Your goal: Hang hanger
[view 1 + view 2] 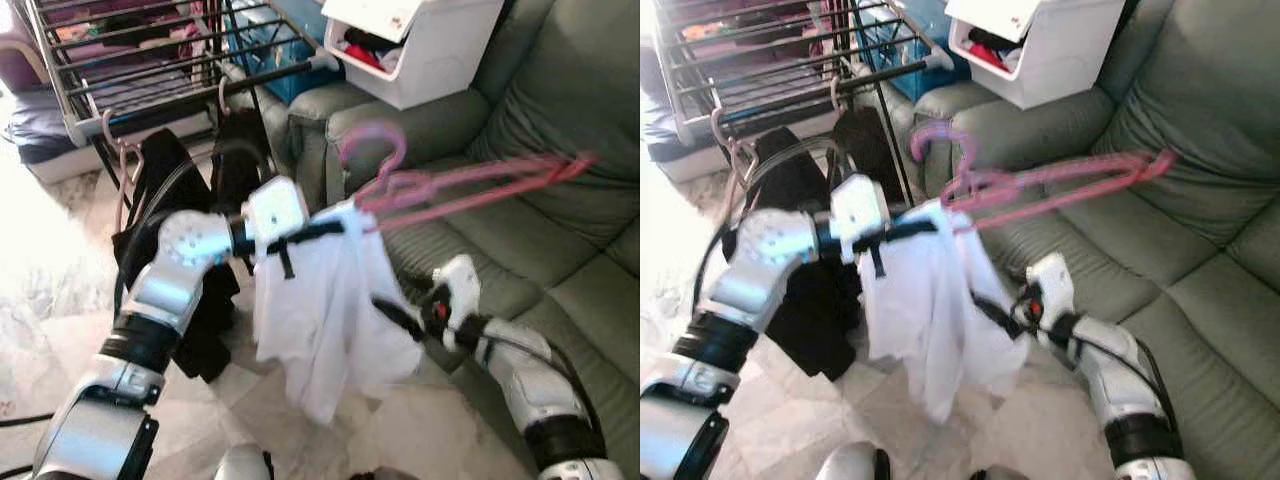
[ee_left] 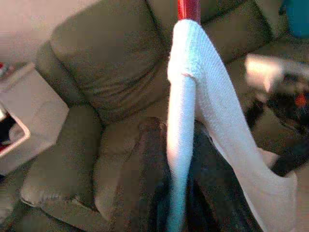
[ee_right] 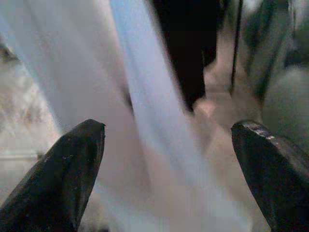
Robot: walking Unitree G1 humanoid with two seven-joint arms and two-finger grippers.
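A pink hanger (image 1: 470, 185) carries a white garment (image 1: 320, 300) that droops from one end of it. My left gripper (image 1: 332, 229) is shut on that end, holding the hanger tilted over the sofa, hook (image 1: 375, 140) up. In the left wrist view the white garment (image 2: 193, 92) runs between the dark fingers (image 2: 149, 159). Lower right of the garment, my right gripper (image 1: 387, 307) is open with its fingertips at the cloth's hem. In the right wrist view its fingers (image 3: 77, 164) stand wide apart with the white cloth (image 3: 145, 116) just ahead.
A metal drying rack (image 1: 150, 70) stands at the back left, with black clothes (image 1: 175, 210) hanging from its front rail on hangers. A grey-green sofa (image 1: 560, 120) spans the right, with a white storage bin (image 1: 420, 50) on its armrest. Pale tiled floor (image 1: 40, 290) lies below.
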